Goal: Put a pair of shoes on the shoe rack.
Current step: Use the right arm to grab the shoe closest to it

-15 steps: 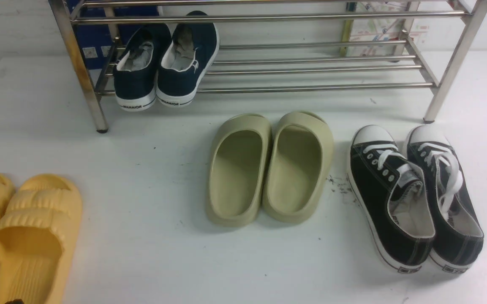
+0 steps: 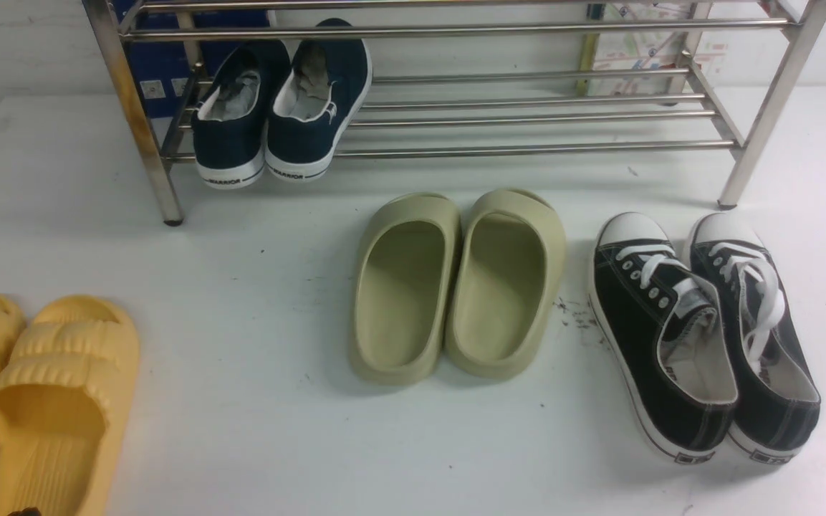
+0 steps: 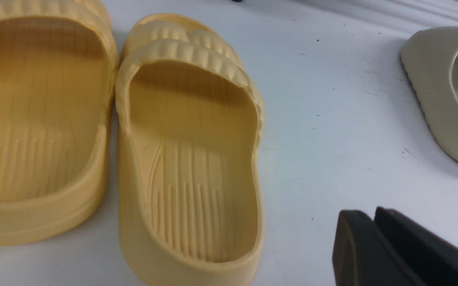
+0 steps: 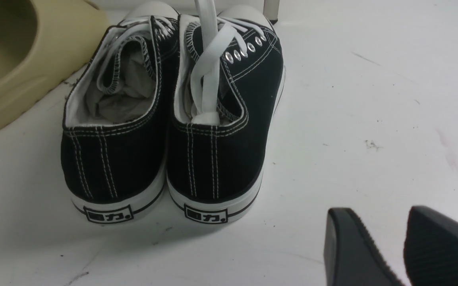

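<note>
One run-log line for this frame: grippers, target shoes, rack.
left gripper: shut, empty | right gripper: open, near heels | black sneakers: on table, untouched | shoe rack: holds navy pair

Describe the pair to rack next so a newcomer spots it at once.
Find the wide steel-tube shoe rack at the back. Before its right leg, right of the olive-green foam slippers, sits a pair: black canvas low-top sneakers, the only ones with white laces and toe caps.

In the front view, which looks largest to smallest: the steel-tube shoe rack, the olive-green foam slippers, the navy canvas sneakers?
1. Steel-tube shoe rack
2. Olive-green foam slippers
3. Navy canvas sneakers, though they stand farther from the camera.
</note>
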You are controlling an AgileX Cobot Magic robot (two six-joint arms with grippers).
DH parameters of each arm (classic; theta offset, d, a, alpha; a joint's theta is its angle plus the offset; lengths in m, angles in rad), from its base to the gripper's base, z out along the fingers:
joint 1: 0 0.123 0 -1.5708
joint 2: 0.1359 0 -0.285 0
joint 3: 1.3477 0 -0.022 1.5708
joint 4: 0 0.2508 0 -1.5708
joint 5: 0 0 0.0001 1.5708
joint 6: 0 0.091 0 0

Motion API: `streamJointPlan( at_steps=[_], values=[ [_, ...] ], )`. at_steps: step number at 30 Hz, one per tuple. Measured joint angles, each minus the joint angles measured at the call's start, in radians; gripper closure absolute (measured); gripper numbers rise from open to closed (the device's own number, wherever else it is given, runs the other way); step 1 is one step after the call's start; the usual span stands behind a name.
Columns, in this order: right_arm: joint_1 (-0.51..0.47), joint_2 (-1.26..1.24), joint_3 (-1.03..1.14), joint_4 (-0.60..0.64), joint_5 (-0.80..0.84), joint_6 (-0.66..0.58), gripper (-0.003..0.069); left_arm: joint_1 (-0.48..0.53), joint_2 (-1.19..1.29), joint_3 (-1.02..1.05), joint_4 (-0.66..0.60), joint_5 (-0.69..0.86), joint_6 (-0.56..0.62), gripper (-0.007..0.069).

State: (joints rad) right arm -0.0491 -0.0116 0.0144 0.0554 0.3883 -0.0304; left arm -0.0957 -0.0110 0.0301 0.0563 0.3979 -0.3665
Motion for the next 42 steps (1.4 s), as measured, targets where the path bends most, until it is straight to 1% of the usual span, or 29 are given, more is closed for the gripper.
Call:
streamJointPlan(
  at_steps=[8,12,18,20,25,26,27,28,29,30,31,33,34,35,36,37,38,40,42],
  values=[
    [0.0,0.0,0.0,-0.018,-0.001,-0.001,0.041,0.0,0.0,0.0,0.0,0.0,0.0,0.0549],
    [0.0,0.0,0.007,-0.026,-0.043,-0.001,0.041,0.0,0.0,0.0,0.0,0.0,0.0,0.0545],
    [0.0,0.0,0.012,-0.025,-0.253,-0.001,0.041,0.0,0.0,0.0,0.0,0.0,0.0,0.0541],
    [0.0,0.0,0.012,-0.024,-0.388,-0.001,0.041,0.0,0.0,0.0,0.0,0.0,0.0,0.0536],
    [0.0,0.0,0.012,-0.015,-0.648,0.013,0.041,0.0,0.0,0.0,0.0,0.0,0.0,0.0532],
    [0.0,0.0,0.012,-0.008,-0.736,0.023,0.041,0.0,0.0,0.0,0.0,0.0,0.0,0.0531],
    [0.0,0.0,0.012,-0.008,-0.747,0.03,0.041,0.0,0.0,0.0,0.0,0.0,0.0,0.053],
    [0.0,0.0,-0.001,0.003,-0.8,0.069,0.041,0.0,0.0,0.0,0.0,0.0,0.0,0.0529],
    [0.0,0.0,-0.017,0.013,-0.803,0.095,0.041,0.0,0.0,0.0,0.0,0.0,0.0,0.0529],
    [0.0,0.0,-0.023,0.018,-0.8,0.102,0.041,0.0,0.0,0.0,0.0,0.0,0.0,0.0528],
    [0.0,0.001,-0.09,0.033,-0.769,0.16,0.041,0.0,0.0,0.0,0.0,0.0,0.0,0.0528],
    [0.0,0.028,-0.199,0.045,-0.693,0.202,0.041,0.0,0.0,0.0,0.0,0.0,0.0,0.0528],
    [0.0,0.033,-0.211,0.045,-0.684,0.205,0.041,0.0,0.0,0.0,0.0,0.0,0.0,0.0528],
    [0.0,0.084,-0.3,0.047,-0.593,0.216,0.041,0.0,0.0,0.0,0.0,0.0,0.0,0.0526],
    [0.0,0.091,-0.325,0.047,-0.58,0.217,0.041,0.0,0.0,0.0,0.0,0.0,0.0,0.0526],
    [0.0,0.17,-0.429,0.047,-0.45,0.223,0.041,0.0,0.0,0.0,0.0,0.0,0.0,0.0524],
    [0.0,0.18,-0.442,0.047,-0.435,0.223,0.041,0.0,0.0,0.0,0.0,0.0,0.0,0.0524],
    [0.0,0.314,-0.59,0.047,-0.228,0.227,0.041,0.0,0.0,0.0,0.0,0.0,0.0,0.0522],
    [0.0,0.411,-0.638,0.035,-0.116,0.227,0.041,0.0,0.0,0.0,0.0,0.0,0.0,0.0519]
  ],
)
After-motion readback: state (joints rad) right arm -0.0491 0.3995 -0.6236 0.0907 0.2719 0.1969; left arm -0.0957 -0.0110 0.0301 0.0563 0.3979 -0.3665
